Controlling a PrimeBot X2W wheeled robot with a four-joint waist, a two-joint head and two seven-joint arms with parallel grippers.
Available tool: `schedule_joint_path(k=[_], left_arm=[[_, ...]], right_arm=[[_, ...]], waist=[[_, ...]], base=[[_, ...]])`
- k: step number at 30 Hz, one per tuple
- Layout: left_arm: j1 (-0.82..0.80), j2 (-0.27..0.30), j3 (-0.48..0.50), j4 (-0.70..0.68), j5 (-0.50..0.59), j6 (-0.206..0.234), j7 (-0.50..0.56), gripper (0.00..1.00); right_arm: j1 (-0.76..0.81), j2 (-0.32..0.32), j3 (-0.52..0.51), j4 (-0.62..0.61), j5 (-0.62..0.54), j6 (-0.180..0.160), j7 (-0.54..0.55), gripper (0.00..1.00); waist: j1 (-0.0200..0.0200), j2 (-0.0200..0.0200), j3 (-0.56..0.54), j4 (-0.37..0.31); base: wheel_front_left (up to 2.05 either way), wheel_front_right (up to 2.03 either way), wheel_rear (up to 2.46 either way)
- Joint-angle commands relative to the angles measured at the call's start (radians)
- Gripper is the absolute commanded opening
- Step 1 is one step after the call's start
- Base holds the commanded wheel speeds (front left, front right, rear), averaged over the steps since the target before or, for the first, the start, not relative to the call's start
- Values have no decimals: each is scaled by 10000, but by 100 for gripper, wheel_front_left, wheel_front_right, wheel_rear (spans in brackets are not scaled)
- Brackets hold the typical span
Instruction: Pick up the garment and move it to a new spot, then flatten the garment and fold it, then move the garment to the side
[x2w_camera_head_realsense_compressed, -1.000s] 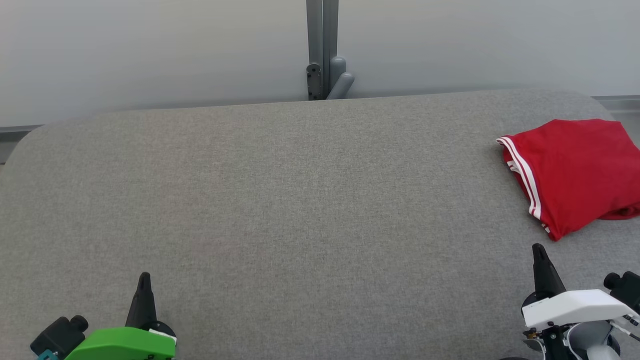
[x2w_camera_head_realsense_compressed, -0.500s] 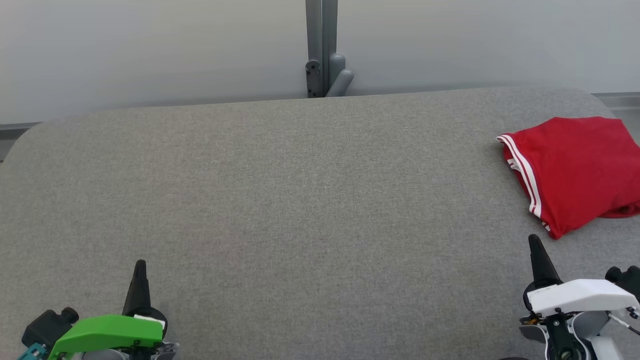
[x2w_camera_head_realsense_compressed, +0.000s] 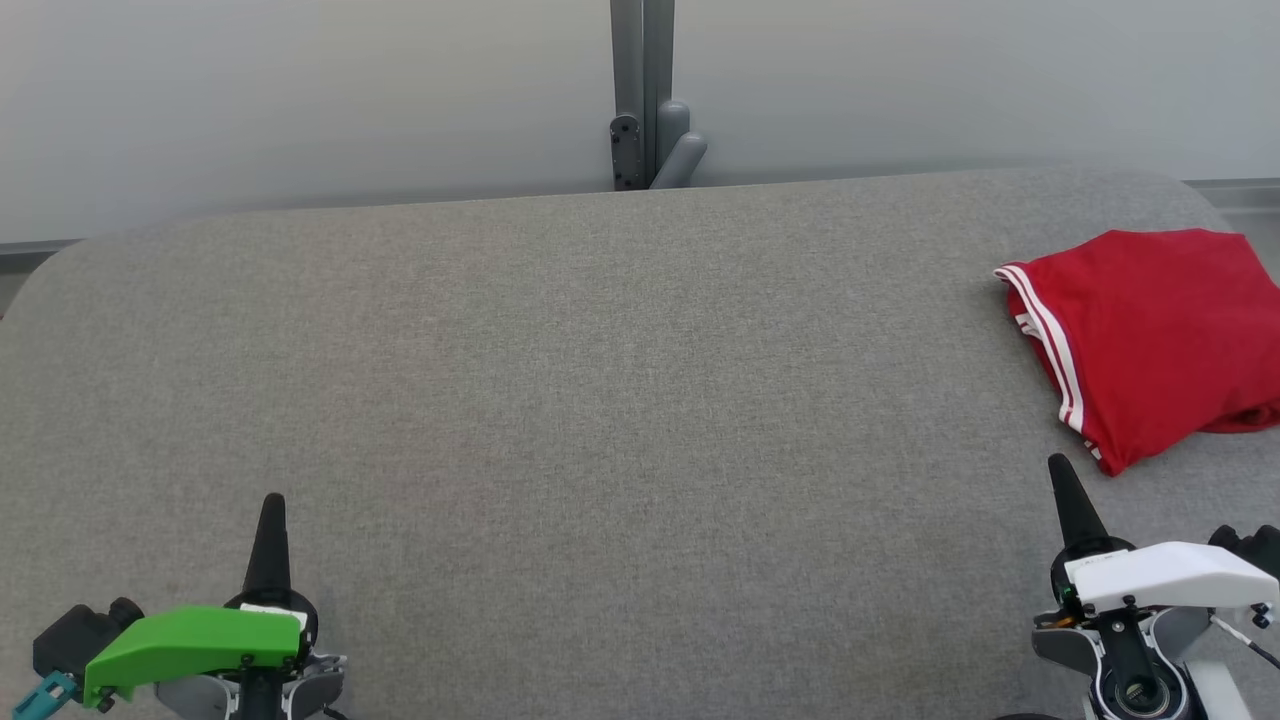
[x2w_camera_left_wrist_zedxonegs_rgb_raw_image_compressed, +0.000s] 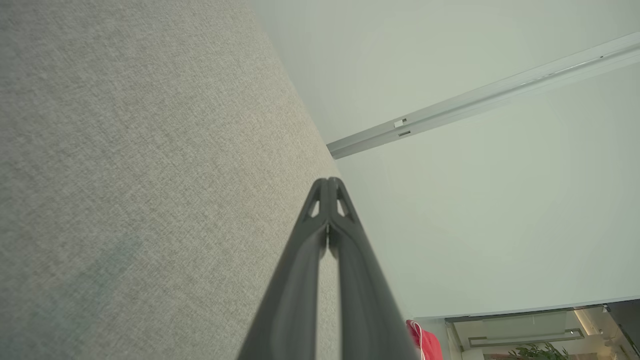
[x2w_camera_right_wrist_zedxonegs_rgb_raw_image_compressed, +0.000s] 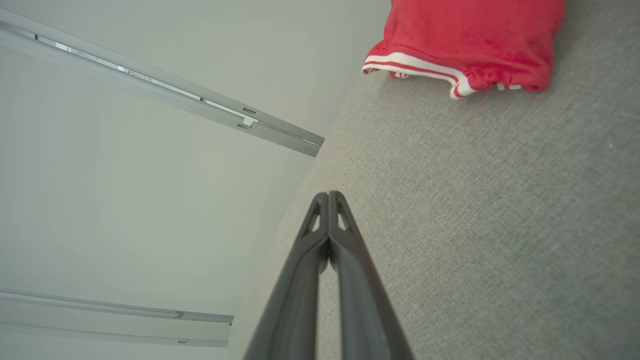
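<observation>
Here, the left gripper (x2w_camera_head_realsense_compressed: 272, 500) at seven o'clock and the right gripper (x2w_camera_head_realsense_compressed: 1058, 462) at five are pinched closed and empty; the red garment (x2w_camera_head_realsense_compressed: 1150, 340) lies at three o'clock on the grey table (x2w_camera_head_realsense_compressed: 600, 400), a pale wall (x2w_camera_head_realsense_compressed: 300, 90) behind.

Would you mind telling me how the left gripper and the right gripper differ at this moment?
The left gripper has a green cover at its base; the right gripper has a white one. The right gripper is close to the folded red garment; the left gripper is far across the grey surface from it. Both are shut and hold nothing.
</observation>
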Motion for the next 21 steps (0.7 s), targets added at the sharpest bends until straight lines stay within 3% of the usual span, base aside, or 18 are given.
schedule_joint_path(k=[1,21], left_arm=[[-261,57,75,-122,-330,58,76,0],[-600,66,240,-242,-1958,162,522,0]], right_arm=[[-232,-77,9,-24,374,4,81,0],[-571,-122,71,124,2338,3,495,0]], waist=[[0,0,10,-1],[0,0,110,-16]], base=[[0,0,0],[0,0,0]])
